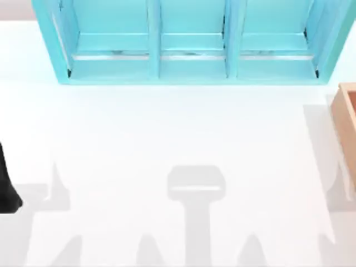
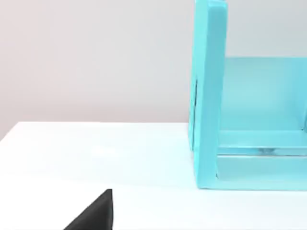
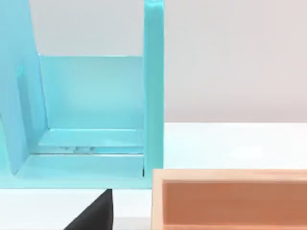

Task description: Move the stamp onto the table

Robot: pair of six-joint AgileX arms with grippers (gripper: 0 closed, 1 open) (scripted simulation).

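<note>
Well apart from everything else, a black part of the left arm [image 1: 8, 181] pokes in at the left edge of the top view, most of it cut off by the frame. In the left wrist view, a dark wedge of the left gripper [image 2: 93, 214] juts up from the lower edge. So little of it shows that I cannot tell whether the jaws are apart or together. The right gripper [image 3: 93, 213] appears as the same kind of black sliver in the right wrist view, and the state of its jaws cannot be told either.

The white table [image 1: 167, 128] spreads across the top view, crossed by soft grey shadows. At its far side stands the turquoise shelf unit [image 1: 192, 72] with three compartments side by side, its top cut off by the frame. A thin greyish streak lies along each compartment floor, too faint to identify. A tan wooden box [image 1: 346, 119] sits at the table's right side, near the shelf unit's right end, and is largely cut off. In the right wrist view its open inside is partly hidden by the front wall.

Where the stamp lies, I cannot tell.
</note>
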